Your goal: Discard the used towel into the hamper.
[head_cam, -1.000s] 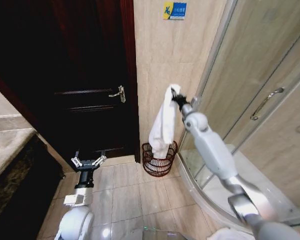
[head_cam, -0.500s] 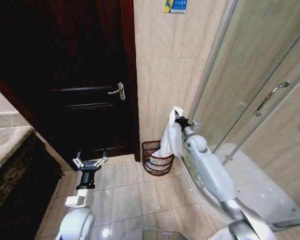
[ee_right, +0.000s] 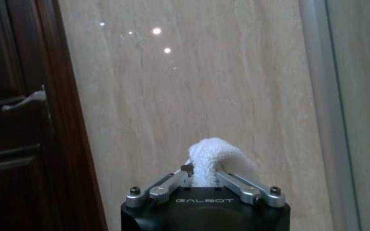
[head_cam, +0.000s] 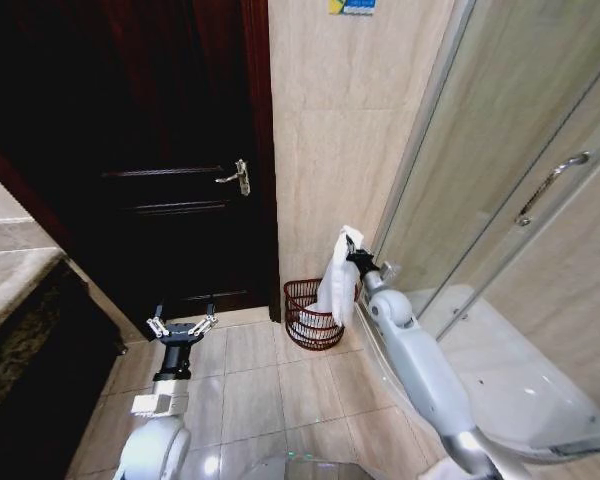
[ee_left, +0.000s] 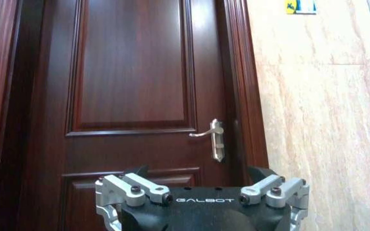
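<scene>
The right pincer (head_cam: pixel 349 252) grips the white towel (head_cam: pixel 337 285) by its top; the towel hangs below it, its lower end in the hamper (head_cam: pixel 315 315) on the floor. The left pincer (head_cam: pixel 179 326) is spread open, idle near the door (head_cam: pixel 170 150).

White towel (head_cam: pixel 338 283), reddish-brown wire hamper (head_cam: pixel 314 318), dark mahogany door (head_cam: pixel 160 150), beige marbled wall tiles (head_cam: pixel 330 130)

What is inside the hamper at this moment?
The lower end of the white towel hangs into the hamper, while the right gripper holds its top above the rim. The towel and bars hide the hamper's bottom, so other contents cannot be seen.
</scene>
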Tool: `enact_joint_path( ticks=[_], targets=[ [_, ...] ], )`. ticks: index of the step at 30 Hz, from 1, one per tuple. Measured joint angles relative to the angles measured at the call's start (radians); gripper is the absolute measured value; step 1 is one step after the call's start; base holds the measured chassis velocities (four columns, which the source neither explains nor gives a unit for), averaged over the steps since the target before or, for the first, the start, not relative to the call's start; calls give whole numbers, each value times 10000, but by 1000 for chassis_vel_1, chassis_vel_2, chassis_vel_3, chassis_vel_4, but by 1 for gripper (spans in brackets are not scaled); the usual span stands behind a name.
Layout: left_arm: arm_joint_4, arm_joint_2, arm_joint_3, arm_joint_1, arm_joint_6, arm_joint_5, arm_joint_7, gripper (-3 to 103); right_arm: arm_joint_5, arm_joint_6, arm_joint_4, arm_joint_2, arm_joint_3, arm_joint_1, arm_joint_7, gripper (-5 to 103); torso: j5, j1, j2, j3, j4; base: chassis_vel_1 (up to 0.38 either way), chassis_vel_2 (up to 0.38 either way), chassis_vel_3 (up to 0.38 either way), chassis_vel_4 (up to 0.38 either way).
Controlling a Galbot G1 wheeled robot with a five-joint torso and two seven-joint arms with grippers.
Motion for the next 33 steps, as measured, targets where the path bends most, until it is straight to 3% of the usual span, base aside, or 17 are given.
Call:
enact_joint_path(
  ticks=[20, 25, 29, 33],
  targets=[
    [71, -8, 21, -77, -63, -29, 70, 100, -311, 338, 1223, -16, 392, -1123, -6, 4, -1, -422, -961, -532, 0, -32, 31, 30, -36],
    [92, -22, 20, -78, -130, -41, 76, 100, -635, 290, 1628, 36, 612, -1500, 10, 4, 0, -507, -1178, -651, 3, -84, 139, 116, -119],
    [232, -44, -2, -76, -340, -50, 160, 99, -1436, 223, 2364, 10, 983, -2233, -286, 4, -1, -579, -1321, -730, -1, -35, 39, 31, -27],
    [277, -99, 12, -69, -401, -51, 217, 99, -1491, 230, 2531, 31, 1019, -2400, -265, 4, -1, -609, -1391, -772, 1, 8, -16, -12, 6]
  ],
)
